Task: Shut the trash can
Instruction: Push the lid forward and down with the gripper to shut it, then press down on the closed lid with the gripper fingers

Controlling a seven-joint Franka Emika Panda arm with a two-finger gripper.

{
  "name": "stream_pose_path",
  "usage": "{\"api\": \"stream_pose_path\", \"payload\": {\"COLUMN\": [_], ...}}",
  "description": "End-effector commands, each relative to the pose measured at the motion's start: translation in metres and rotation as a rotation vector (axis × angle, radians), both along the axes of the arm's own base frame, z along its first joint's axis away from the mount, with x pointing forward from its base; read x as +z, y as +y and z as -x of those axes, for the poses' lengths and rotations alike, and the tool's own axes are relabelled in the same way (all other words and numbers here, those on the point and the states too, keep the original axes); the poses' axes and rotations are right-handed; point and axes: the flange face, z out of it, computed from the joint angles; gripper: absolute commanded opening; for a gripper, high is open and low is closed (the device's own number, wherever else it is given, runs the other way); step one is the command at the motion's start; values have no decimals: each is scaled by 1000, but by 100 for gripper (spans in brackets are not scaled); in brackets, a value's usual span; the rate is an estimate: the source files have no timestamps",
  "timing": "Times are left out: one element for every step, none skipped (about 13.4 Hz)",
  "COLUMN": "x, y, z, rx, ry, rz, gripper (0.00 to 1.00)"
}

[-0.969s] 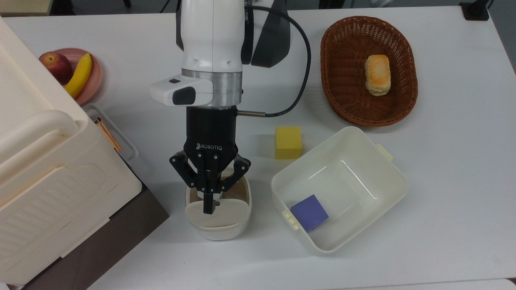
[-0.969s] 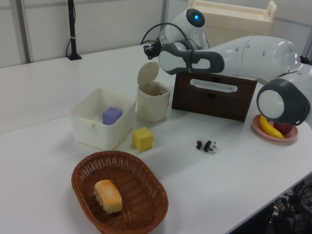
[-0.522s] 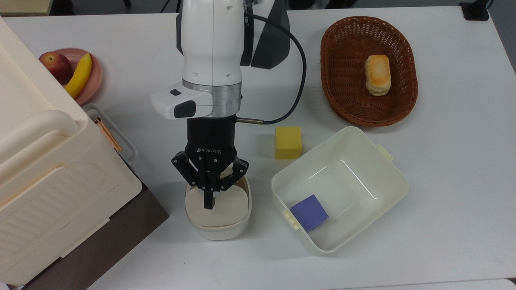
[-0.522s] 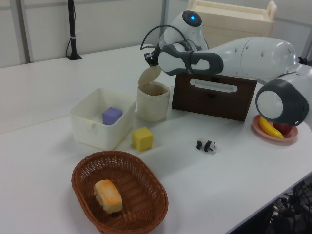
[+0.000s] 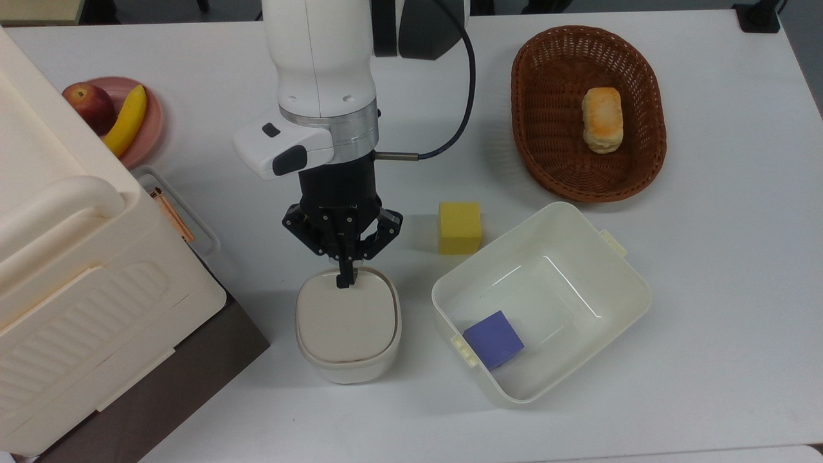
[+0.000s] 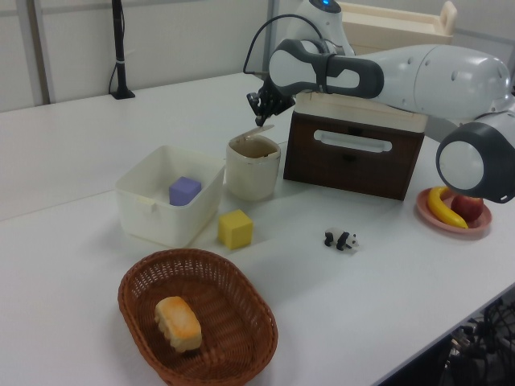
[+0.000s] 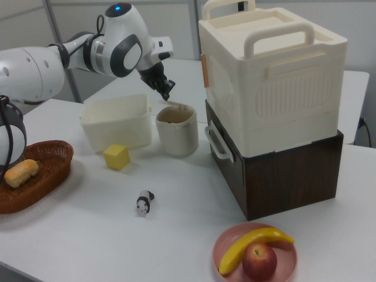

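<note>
Trash can (image 5: pixel 348 334): one, lower centre of the top view; lid partly open.
Gripper (image 5: pixel 345 281): one, fingers pressed together, at the lid's upper edge.
Blocks: two, yellow block (image 5: pixel 460 227), purple block (image 5: pixel 493 339).

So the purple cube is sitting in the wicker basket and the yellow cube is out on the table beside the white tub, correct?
Not quite. The purple cube lies inside the white tub, in the corner toward the top view's lower left. The wicker basket holds a bread roll instead. The yellow cube does stand on the table beside the tub, as the top view shows.
</note>
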Motion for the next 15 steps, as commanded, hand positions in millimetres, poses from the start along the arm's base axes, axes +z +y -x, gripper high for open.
{"api": "stream_pose_path", "payload": {"x": [-50,-57,-59,-60,-61,-65,-71,-79,-80,-76,-66,-40,-24,-23,-20], "y": [1,1,1,1,1,0,0,0,0,0,0,1,3,3,1], "z": [3,2,1,1,1,-1,-4,-7,-8,-7,-5,0,5,10,14], "rx": [24,24,22,19,16,14,12,11,10,11,11,12,16,19,20], "ry": [98,105,107,104,104,103,91,80,75,72,64,36,28,61,87], "rz": [0,1,1,0,-3,-2,0,2,2,1,-4,-13,-19,-27,-29], "gripper": [0,0,0,0,0,0,0,0,0,0,1,2,3,3,3]}}
